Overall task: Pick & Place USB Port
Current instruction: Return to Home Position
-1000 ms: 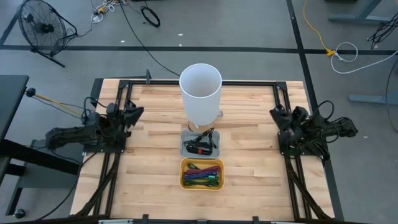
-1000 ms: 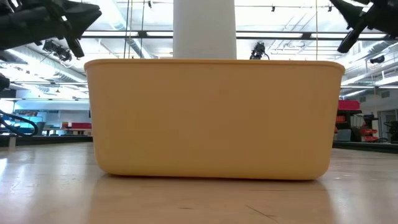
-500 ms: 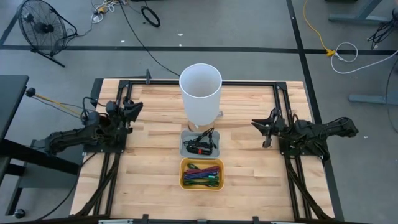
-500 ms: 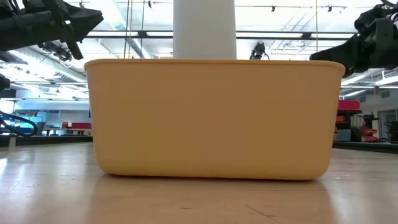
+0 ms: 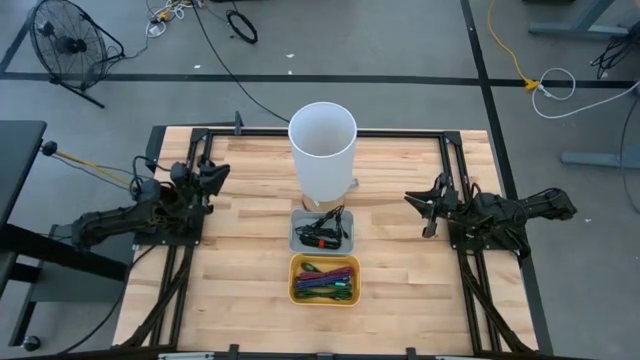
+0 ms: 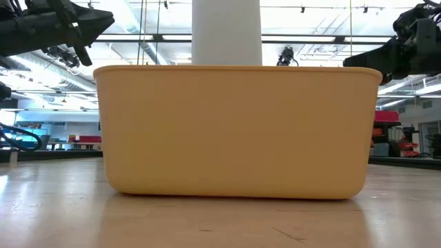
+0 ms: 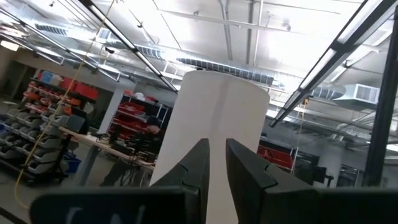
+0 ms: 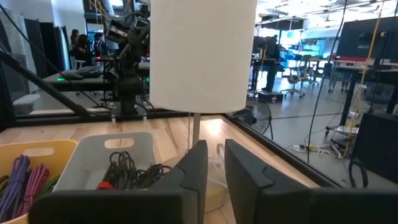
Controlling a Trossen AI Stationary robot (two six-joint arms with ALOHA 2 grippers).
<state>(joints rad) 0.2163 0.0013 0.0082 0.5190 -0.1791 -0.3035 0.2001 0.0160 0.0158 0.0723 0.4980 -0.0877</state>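
A grey tray (image 5: 298,232) lies at the table's middle. In it is a tangle of black cord with a red part (image 8: 124,169), which I take for the USB port. A yellow bin (image 5: 296,280) of coloured cables stands just nearer. My left gripper (image 5: 220,170) hovers at the table's left side, tilted upward and shut on nothing. My right gripper (image 5: 412,200) hovers at the right side and points level toward the tray. Its fingers (image 8: 198,163) are close together with nothing between them.
A tall white cylinder (image 5: 322,150) stands just beyond the grey tray and fills the middle of the left wrist view (image 7: 214,124). The yellow bin's wall (image 6: 238,131) blocks most of the low view. Bare wood lies between each arm and the trays. A black frame edges the table.
My right gripper has unfolded from beside its base. It has tipped down to level, rolled, and swung out toward the table's middle, then stopped. My left gripper has swung slightly toward the far edge. Nothing in the tray or bin has moved.
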